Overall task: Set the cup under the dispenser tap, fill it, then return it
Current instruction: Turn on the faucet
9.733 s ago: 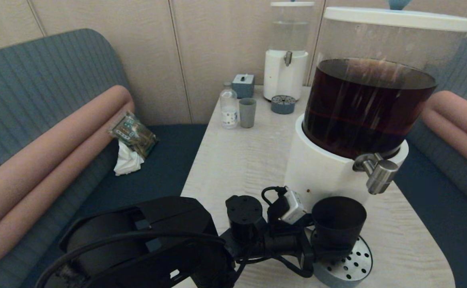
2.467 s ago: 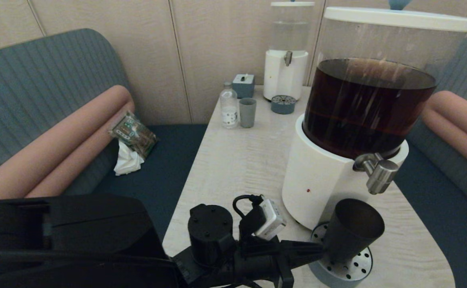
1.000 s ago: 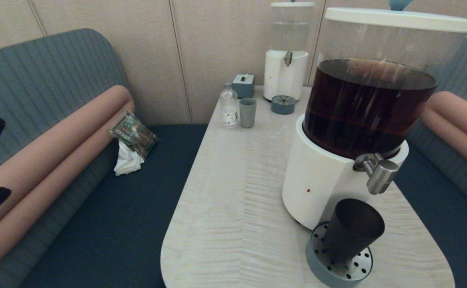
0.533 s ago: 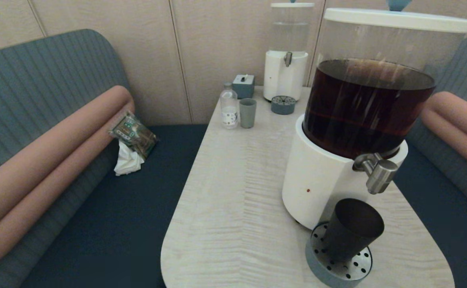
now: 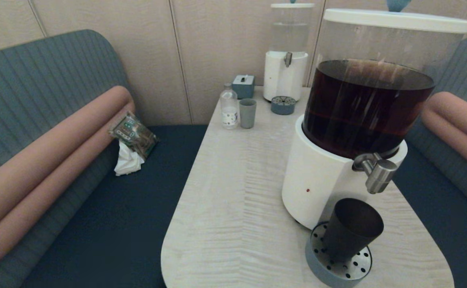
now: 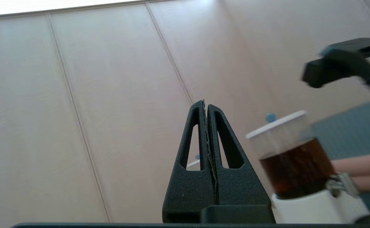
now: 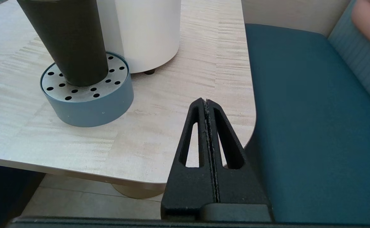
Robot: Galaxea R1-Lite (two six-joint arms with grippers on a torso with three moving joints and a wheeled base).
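Note:
The black cup (image 5: 351,229) stands upright on the round perforated drip tray (image 5: 339,267), below and slightly nearer than the steel dispenser tap (image 5: 377,174) of the large dispenser (image 5: 361,116) with brown liquid. The right wrist view shows the cup (image 7: 69,41) on the tray (image 7: 86,95), apart from my right gripper (image 7: 206,102), which is shut and empty near the table's front corner. My left gripper (image 6: 204,104) is shut and empty, raised and pointing at the wall, with the dispenser (image 6: 299,164) off to one side. Neither gripper appears in the head view.
At the table's far end stand a pale grey-green cup (image 5: 247,113), a small bottle (image 5: 229,107), a small grey box (image 5: 243,85) and a smaller clear-liquid dispenser (image 5: 287,60) with its own tray (image 5: 283,105). Blue benches flank the table (image 5: 233,192); a packet (image 5: 133,135) lies on the left bench.
The left arm let go of the cup on the drip tray, drew back to the left and left the head view. The cup stays on the tray.

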